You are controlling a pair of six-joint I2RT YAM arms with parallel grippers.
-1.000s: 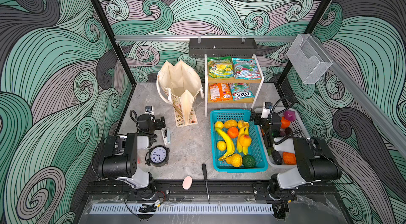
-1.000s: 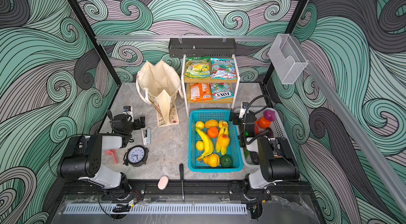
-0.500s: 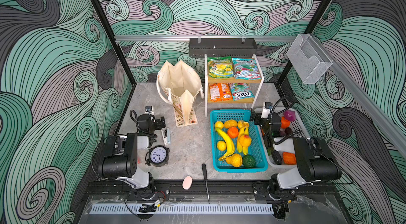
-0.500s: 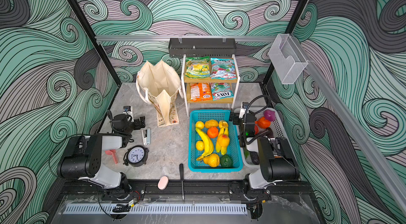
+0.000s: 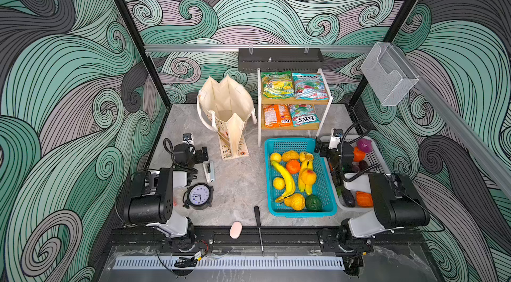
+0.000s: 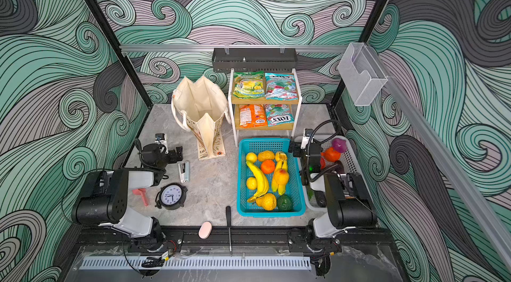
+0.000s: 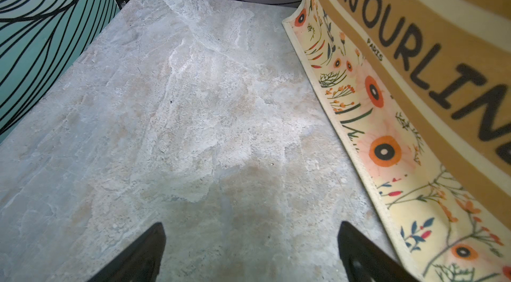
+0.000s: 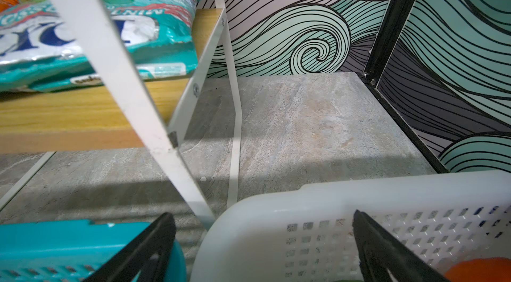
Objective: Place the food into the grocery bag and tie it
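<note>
The cream grocery bag [image 5: 225, 106] [image 6: 199, 106] stands open at the back; its "BONJOURLINE" band and flower print [image 7: 414, 73] fill one side of the left wrist view. Food lies in the teal basket [image 5: 266, 183]: a banana [image 5: 284, 181], an orange [image 5: 292, 166] and a peach [image 5: 309, 177]. Snack packets [image 5: 277, 84] lie on the rack. A purple onion [image 5: 364, 145] and an eggplant [image 5: 347, 197] sit in the white basket [image 5: 378, 156]. My left gripper [image 5: 204, 154] [image 7: 250, 228] is open over bare table beside the bag. My right gripper [image 5: 322, 146] [image 8: 264, 219] is open above both baskets' back corners.
A white two-shelf rack [image 5: 323, 117] stands behind the teal basket. A black alarm clock [image 5: 199, 196], a stapler [image 5: 209, 172], a screwdriver [image 5: 257, 217] and a pink pad [image 5: 236, 230] lie near the front. A black tray [image 5: 279, 59] hangs on the back wall.
</note>
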